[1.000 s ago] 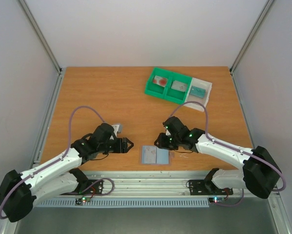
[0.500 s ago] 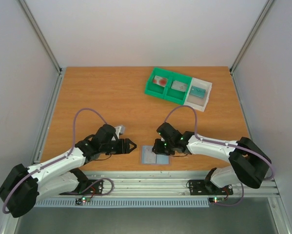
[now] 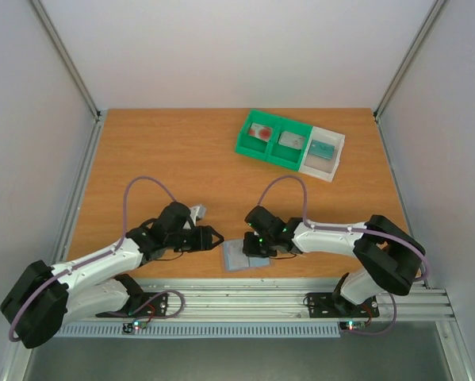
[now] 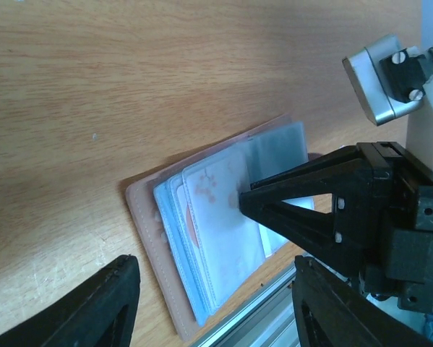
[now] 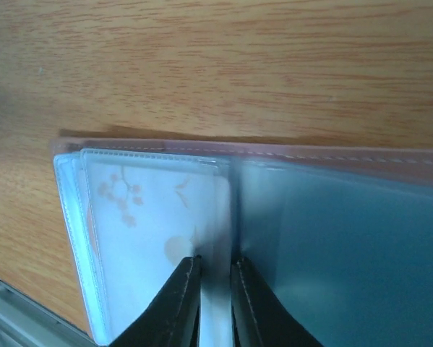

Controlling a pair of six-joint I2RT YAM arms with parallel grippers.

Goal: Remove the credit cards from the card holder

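The card holder (image 3: 239, 255) lies open near the table's front edge, with a pink back and clear blue-grey sleeves (image 4: 202, 238). A whitish credit card (image 5: 147, 238) with faint red blossoms sits in its left sleeve stack. My right gripper (image 3: 254, 244) is down on the centre crease, jaws nearly shut with the card's pale inner edge between the fingertips (image 5: 186, 289). It shows as a black wedge in the left wrist view (image 4: 303, 210). My left gripper (image 3: 216, 236) is open and empty, just left of the holder, raised above the table.
A green and white compartment tray (image 3: 247, 143) stands at the back right. It holds a whitish card with a red blotch (image 3: 261, 132), a greyish card (image 3: 291, 140) and a teal card (image 3: 322, 148). The metal rail (image 3: 245, 298) runs just in front of the holder.
My right gripper moved left and came down on the holder's crease. The holder slid left and turned a little. My left gripper edged right toward the holder.
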